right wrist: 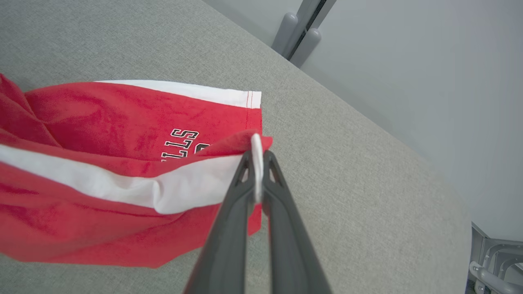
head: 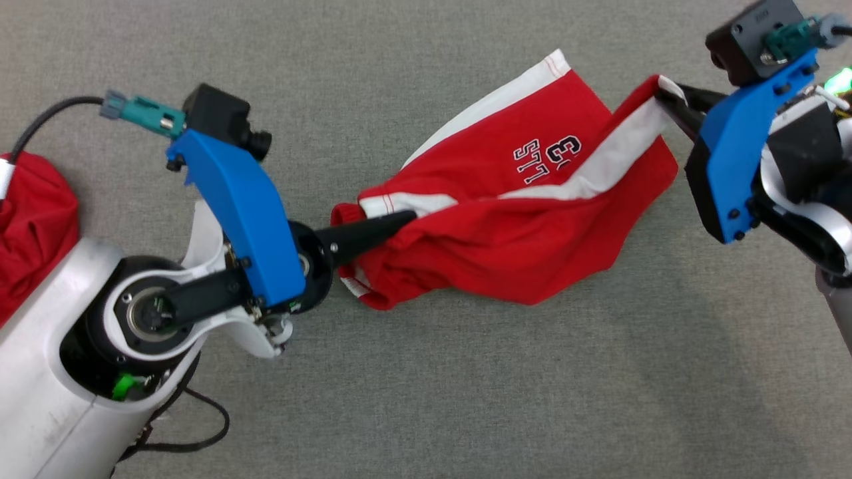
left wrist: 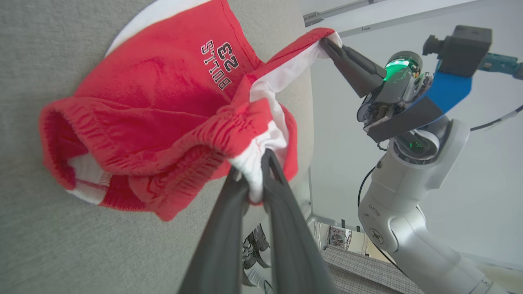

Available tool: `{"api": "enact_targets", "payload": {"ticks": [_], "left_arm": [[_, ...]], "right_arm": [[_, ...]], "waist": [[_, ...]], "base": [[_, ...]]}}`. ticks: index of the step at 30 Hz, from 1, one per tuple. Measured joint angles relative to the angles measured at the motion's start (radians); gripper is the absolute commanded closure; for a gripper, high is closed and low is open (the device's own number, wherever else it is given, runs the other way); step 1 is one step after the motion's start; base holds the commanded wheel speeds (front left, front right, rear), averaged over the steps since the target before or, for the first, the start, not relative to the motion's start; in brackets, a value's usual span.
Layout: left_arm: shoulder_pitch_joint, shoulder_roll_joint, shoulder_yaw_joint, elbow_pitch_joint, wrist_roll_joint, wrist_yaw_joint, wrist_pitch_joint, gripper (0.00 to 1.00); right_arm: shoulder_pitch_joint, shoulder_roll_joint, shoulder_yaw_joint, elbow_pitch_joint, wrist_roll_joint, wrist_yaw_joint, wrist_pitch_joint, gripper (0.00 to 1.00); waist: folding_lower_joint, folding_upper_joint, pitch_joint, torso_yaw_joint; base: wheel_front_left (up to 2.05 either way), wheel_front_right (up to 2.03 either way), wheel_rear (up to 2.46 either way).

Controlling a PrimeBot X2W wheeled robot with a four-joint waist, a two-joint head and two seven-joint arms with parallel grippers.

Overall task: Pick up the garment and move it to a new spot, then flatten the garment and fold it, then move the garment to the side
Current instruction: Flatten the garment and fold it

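Note:
The garment (head: 506, 233) is a pair of red shorts with white side stripes and dark lettering, stretched between my two grippers above the grey table. My left gripper (head: 406, 218) is shut on its elastic waistband; in the left wrist view the left gripper (left wrist: 255, 175) pinches bunched red and white cloth of the garment (left wrist: 155, 102). My right gripper (head: 665, 93) is shut on a leg hem corner, lifting it; in the right wrist view the right gripper (right wrist: 256, 163) clamps the white stripe's end of the garment (right wrist: 102, 163). The far leg lies flat on the table.
The grey fabric-covered table (head: 466, 399) spreads all around. Another red cloth (head: 33, 226) lies at the left edge behind my left arm. The table's far edge (right wrist: 367, 118) and a pale wall show in the right wrist view.

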State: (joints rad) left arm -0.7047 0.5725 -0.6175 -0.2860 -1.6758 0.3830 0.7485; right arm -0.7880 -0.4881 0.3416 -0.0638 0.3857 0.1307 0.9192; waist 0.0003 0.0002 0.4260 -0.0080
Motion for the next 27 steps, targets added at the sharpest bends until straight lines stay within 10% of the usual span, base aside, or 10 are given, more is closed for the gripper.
{"api": "enact_targets", "payload": {"ticks": [17,18,19,20,27], "left_arm": [[-0.011,-0.084,0.035,0.141,0.021,-0.020,-0.104,1.00],[-0.007,-0.088,0.035,0.147,0.025,-0.024,-0.114,0.41],[-0.004,-0.091,0.035,0.152,0.033,-0.030,-0.123,0.00],[0.000,-0.094,0.033,0.156,0.035,-0.033,-0.126,0.00],[0.049,-0.107,0.032,0.170,0.131,-0.087,-0.263,0.00]], "right_arm": [[-0.254,0.052,0.118,0.411,-0.040,0.000,-0.301,1.00],[-0.254,0.060,0.113,0.427,-0.039,0.000,-0.315,1.00],[-0.254,0.066,0.110,0.439,-0.040,0.000,-0.328,0.68],[-0.254,0.070,0.111,0.449,-0.042,0.000,-0.339,0.00],[-0.238,0.093,0.093,0.501,-0.028,0.000,-0.430,0.00]], "waist": [[-0.0002,0.0001,0.096,0.062],[-0.0003,0.0001,0.097,0.064],[-0.0002,0.0001,0.097,0.066],[-0.0002,0.0001,0.097,0.068],[-0.0003,-0.0001,0.067,0.077]], "base": [[0.00,0.00,0.00],[0.00,0.00,0.00],[0.00,0.00,0.00],[0.00,0.00,0.00],[0.00,0.00,0.00]]}}
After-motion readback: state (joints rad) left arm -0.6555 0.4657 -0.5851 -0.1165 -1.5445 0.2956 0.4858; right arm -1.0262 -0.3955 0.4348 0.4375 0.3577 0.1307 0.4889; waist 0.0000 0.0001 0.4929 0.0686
